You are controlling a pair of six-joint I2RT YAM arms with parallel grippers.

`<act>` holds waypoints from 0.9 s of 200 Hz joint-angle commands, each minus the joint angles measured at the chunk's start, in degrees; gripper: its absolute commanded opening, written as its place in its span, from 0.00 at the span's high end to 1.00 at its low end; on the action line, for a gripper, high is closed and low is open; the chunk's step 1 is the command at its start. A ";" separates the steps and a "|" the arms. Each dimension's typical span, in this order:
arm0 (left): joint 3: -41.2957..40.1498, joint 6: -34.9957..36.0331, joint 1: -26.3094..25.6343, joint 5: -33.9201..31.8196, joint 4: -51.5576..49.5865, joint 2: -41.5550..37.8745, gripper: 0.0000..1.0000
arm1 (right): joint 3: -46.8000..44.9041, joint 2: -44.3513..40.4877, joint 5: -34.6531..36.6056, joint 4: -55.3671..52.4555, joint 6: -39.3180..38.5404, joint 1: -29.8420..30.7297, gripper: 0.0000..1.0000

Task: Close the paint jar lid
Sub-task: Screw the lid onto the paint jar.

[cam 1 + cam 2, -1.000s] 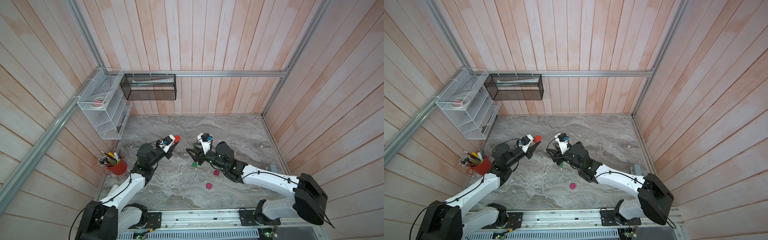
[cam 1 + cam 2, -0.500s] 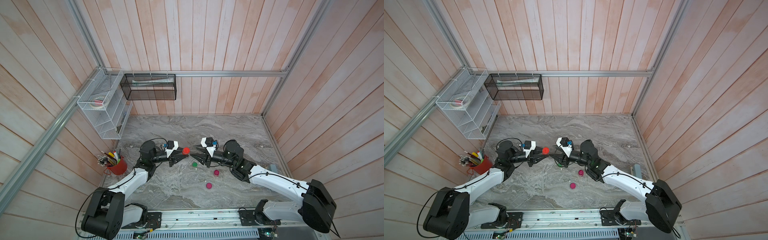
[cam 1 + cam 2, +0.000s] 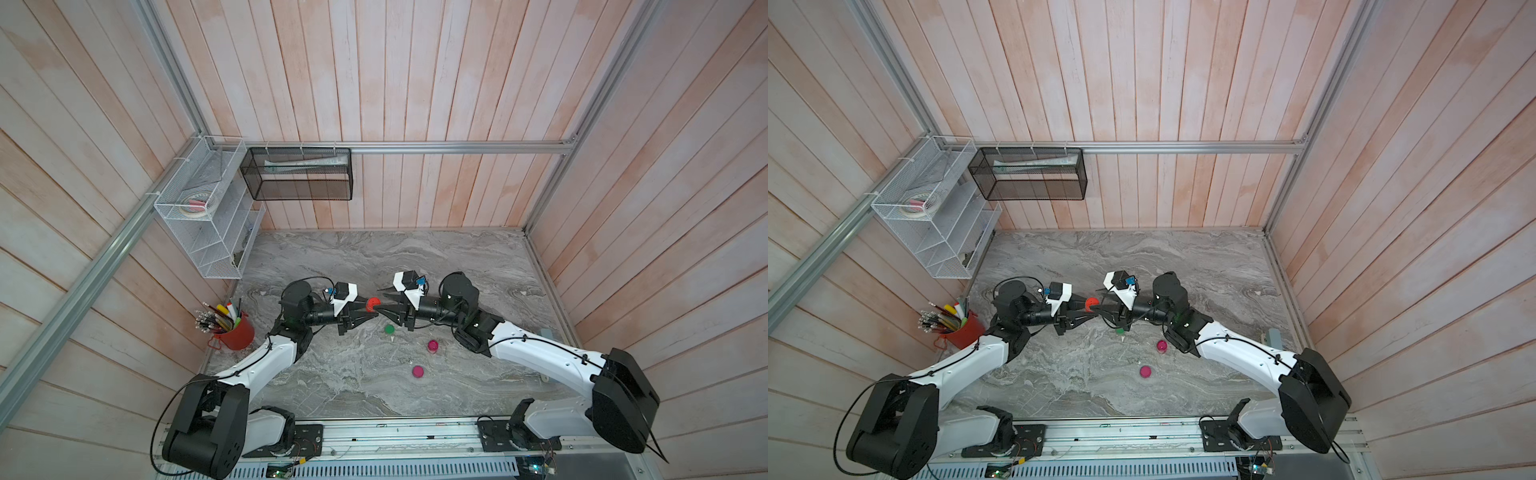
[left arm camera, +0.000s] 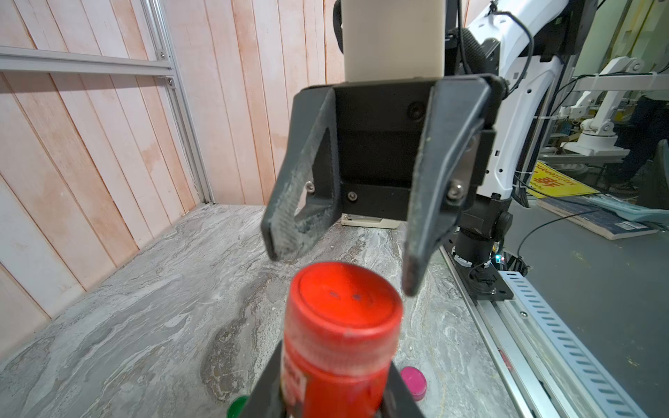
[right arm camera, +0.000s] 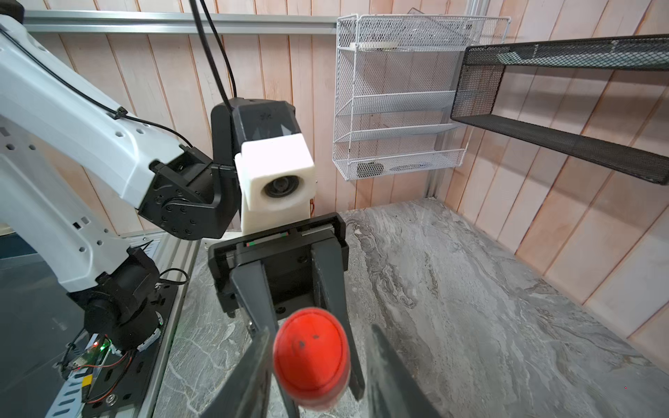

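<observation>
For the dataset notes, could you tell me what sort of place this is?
Likely a robotics lab test cell staged as a craft desk: an aluminium frame edges the enclosure, a red paint jar is the work piece, and another robot arm stands outside, in the left wrist view.

The grey marble tabletop's (image 3: pixel 374 257) back half is bare. A red plastic paint jar (image 3: pixel 372 304), held aloft, blocks the centre; a green round pot (image 3: pixel 389 329) and two pink round pots (image 3: pixel 432 345) stand nearer.
</observation>
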 commanded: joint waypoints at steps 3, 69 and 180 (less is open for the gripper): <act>1.34 0.06 -0.25 0.66 0.43 0.11 0.72 | 1.89 0.97 -1.97 -1.32 -0.21 -0.13 0.57; 1.32 0.36 -0.25 0.09 0.28 -0.14 0.72 | 2.43 1.76 -1.93 -2.73 -0.37 0.34 0.59; 0.90 1.58 -0.25 -2.88 0.04 -1.15 0.72 | 3.75 2.98 1.94 -4.38 -0.75 1.48 0.74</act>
